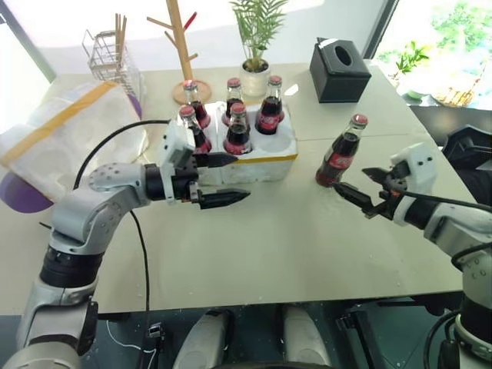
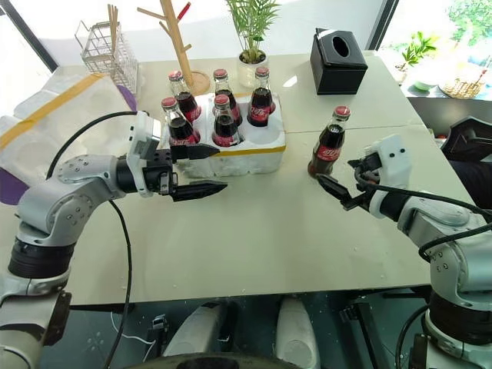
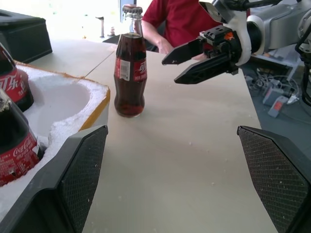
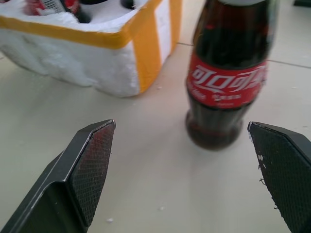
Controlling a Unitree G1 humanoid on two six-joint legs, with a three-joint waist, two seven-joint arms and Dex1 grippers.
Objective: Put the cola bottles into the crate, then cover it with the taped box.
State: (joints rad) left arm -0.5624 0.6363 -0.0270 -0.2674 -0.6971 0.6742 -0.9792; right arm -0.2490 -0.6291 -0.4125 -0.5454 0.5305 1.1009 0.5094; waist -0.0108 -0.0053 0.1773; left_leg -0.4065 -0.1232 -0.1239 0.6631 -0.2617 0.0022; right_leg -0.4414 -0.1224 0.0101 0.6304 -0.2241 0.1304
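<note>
The white crate with its yellow tape band stands mid-table and holds several cola bottles; its near right hole has no bottle in it. One more cola bottle stands upright on the table to the crate's right. My left gripper is open just in front of the crate, pointing right, and holds nothing. My right gripper is open a little short of the lone bottle, pointing at it without touching. The taped box lies at the far left of the table.
A black tissue box, a potted plant, a wooden rack and a wire basket line the back of the table. A person in a red shirt is beyond the table in the left wrist view.
</note>
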